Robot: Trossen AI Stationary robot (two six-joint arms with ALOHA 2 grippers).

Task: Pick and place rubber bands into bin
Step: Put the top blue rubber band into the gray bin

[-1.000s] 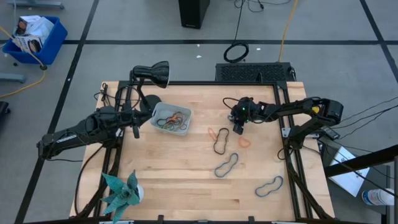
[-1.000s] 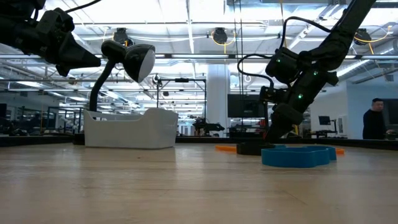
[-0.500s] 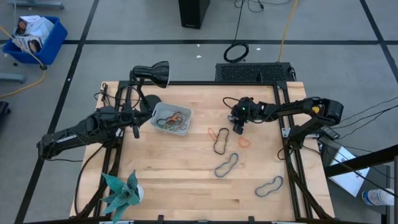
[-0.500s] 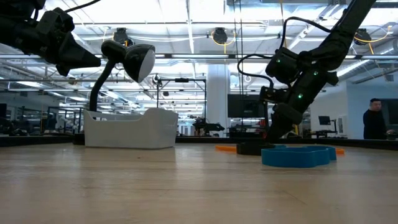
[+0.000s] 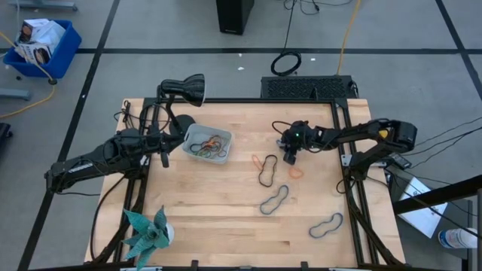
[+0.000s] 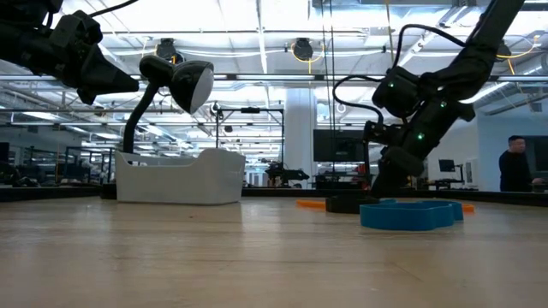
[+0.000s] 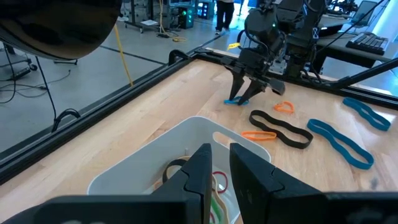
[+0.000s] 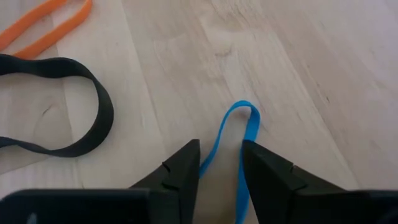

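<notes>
From above, the pale wooden surface (image 5: 226, 218) has plenty of bare room along its near edge and in the middle. The small shallow grey-blue plastic bin (image 5: 208, 144) sits far-left of centre, already holding a tangle of coloured bands. The left gripper (image 5: 165, 153) hangs just left of the bin. The right gripper (image 5: 290, 156) is down at the surface right of centre. Loose bands lie spread to its near side: a thin orange loop (image 5: 263, 161), a black loop (image 5: 267, 175), a small orange band (image 5: 296, 171), a blue-grey loop (image 5: 274, 199), and another blue-grey loop (image 5: 326, 225) close to the right edge. A black desk lamp (image 5: 184, 88) stands at the far-left corner, and a teal plant-like thing (image 5: 147, 232) at the near-left corner.

Low view: the right arm slants down to the surface behind a chunky blue loop (image 6: 407, 214), with the white-looking bin on the left.

Left wrist view: its jaws sit nearly closed over the bin's rim, gripping nothing.

Right wrist view: the jaws are parted just a bit, straddling a thin bright blue rubber band (image 8: 231, 142) lying flat on the wood, not pinched. The black loop curves nearby.
</notes>
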